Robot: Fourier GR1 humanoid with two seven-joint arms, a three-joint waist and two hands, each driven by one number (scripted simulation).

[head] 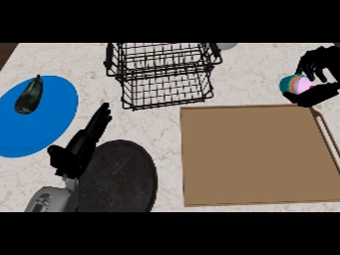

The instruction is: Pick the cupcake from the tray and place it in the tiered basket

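The cupcake (297, 84), with pink frosting and a teal wrapper, is held up at the far right, above the counter beyond the tray's back right corner. My right hand (325, 67) is curled round it, fingers above and thumb below, hiding part of it. The brown tray (257, 154) lies flat at the right with nothing on it. The black wire tiered basket (163, 72) stands at the back centre, left of the cupcake. My left hand (81, 144) rests at the lower left with straight fingers, holding nothing.
A blue plate (44, 124) at the left carries a dark eggplant (30, 95). A round black plate (121, 177) lies in front, beside my left hand. The counter's left edge meets dark wood at the upper left.
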